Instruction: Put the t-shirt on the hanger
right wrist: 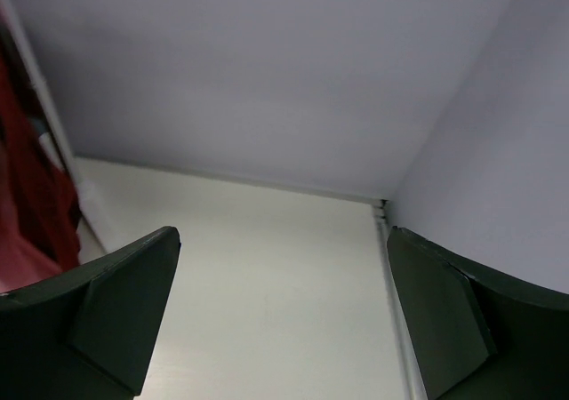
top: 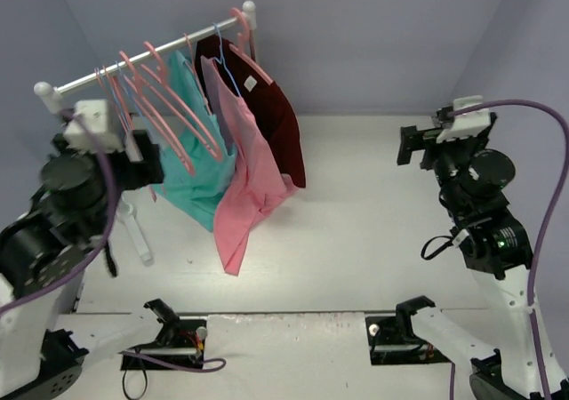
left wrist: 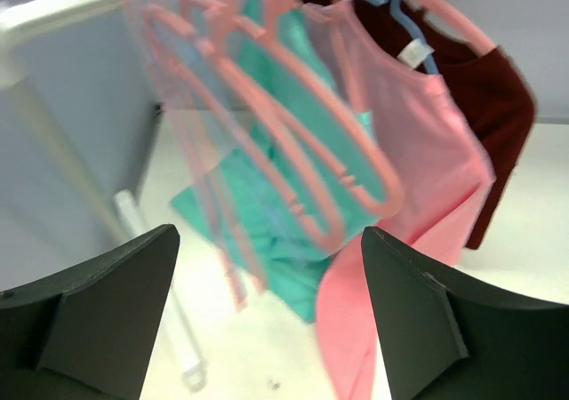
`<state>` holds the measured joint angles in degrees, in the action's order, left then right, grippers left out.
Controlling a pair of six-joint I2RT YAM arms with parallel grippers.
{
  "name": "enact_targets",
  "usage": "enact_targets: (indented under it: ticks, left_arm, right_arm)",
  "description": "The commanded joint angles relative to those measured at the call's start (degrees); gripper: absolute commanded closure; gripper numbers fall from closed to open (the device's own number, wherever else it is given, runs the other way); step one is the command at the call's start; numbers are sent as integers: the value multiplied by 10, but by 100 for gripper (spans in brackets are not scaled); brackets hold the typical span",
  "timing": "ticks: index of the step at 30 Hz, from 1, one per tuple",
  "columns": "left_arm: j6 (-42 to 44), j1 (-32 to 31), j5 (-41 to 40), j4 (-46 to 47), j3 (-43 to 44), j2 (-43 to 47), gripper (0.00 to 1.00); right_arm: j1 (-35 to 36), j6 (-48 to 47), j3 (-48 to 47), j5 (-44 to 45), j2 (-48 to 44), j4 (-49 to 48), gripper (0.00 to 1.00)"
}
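Note:
The salmon-pink t-shirt (top: 244, 187) hangs on the thin light-blue hanger (top: 230, 77), whose hook is over the white rail (top: 142, 65). Its lower part droops to the table. In the left wrist view the t-shirt (left wrist: 418, 151) and the hanger's blue neck (left wrist: 402, 16) show at the upper right. My left gripper (top: 147, 164) is open and empty, just left of the hanging clothes, its fingers (left wrist: 107, 302) apart. My right gripper (top: 411, 147) is open and empty, far right of the rack, facing the table and the back wall (right wrist: 267, 80).
A teal shirt (top: 191, 164) and a dark maroon shirt (top: 276, 120) hang either side of the pink one. Several thick pink hangers (top: 160, 107) hang empty on the rail. The rack's white post (top: 138, 231) stands near my left arm.

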<state>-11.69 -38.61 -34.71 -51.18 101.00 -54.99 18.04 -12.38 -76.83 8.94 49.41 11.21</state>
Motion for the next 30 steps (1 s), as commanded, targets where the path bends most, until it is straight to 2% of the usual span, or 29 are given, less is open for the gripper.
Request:
enact_targets:
  ticks: [1, 5, 10, 14, 23, 30]
  left_arm:
    - [11, 4, -56, -18, -70, 83, 21]
    - [5, 3, -84, -64, -108, 162, 21]
    - [-3, 3, -110, -83, -147, 197, 21]
    - [-6, 3, -111, -85, -170, 195, 21]
    - [-19, 4, -102, -93, -157, 158, 21]
    - [-33, 3, -109, -95, -164, 169, 21]
  right_arm:
    - [-2, 13, 29, 109, -61, -38, 0]
    - [-1, 11, 84, 111, -121, -37, 0]
    - [-1, 26, 120, 137, -143, -37, 0]
    - [-1, 39, 126, 152, -134, -36, 0]
    - [-1, 42, 133, 160, -142, -36, 0]
    - [-1, 36, 123, 151, -120, -35, 0]
